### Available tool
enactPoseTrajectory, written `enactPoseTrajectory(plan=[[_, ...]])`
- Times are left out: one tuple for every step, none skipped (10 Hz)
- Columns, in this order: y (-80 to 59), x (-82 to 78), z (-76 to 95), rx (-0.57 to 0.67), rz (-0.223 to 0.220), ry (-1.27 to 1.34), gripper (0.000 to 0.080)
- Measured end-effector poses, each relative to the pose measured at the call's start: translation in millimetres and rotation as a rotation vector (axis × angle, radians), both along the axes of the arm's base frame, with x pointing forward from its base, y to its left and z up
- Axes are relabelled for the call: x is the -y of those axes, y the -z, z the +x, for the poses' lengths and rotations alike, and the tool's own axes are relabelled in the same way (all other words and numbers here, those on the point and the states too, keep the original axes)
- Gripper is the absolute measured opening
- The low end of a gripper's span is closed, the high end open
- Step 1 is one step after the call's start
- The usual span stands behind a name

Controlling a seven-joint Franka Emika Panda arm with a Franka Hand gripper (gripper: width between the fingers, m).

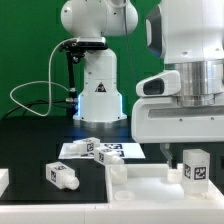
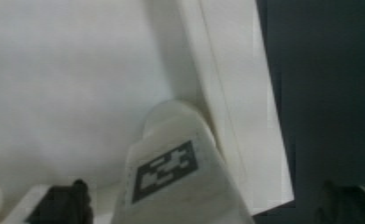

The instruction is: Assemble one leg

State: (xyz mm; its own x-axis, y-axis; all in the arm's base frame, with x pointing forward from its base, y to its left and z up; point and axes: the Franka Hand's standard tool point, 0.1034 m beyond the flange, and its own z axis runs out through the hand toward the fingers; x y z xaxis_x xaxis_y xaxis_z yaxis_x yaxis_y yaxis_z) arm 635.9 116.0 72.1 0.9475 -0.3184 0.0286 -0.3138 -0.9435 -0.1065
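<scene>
Exterior view: gripper (image 1: 189, 150) finger visible below the wrist housing, jaws open. Leg (image 1: 194, 166) cut by frame's bottom edge. Wrist view blurred; leg (image 2: 161, 160) tag pattern unreadable, fingertips (image 2: 63, 200) cropped.

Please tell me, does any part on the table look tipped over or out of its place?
Some legs lie on their sides on the black table, apart from the white panel. Another leg stands upright at the panel under the hand. Nothing looks broken.

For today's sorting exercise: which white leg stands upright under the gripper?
The leg on the panel, exterior view's right; the others lie on the table.
</scene>
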Motion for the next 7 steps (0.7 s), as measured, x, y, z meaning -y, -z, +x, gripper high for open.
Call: enactPoseTrajectory(plan=[[0.2, 0.1, -0.1, 0.0, 0.0, 0.002, 0.0428], [0.5, 0.0, -0.2, -0.007, 0.005, 0.069, 0.0428], [1.3, 2.8, -0.8, -0.016, 0.005, 0.142, 0.0286], [1.5, 2.7, -0.4, -0.025, 0.01, 0.243, 0.0286], [1.2, 3.0, 0.0, -0.034, 0.017, 0.354, 0.0286], [0.9, 1.0, -0.1, -0.048, 0.026, 0.517, 0.0286], [0.6, -1.0, -0.4, -0.06, 0.032, 0.68, 0.0286]])
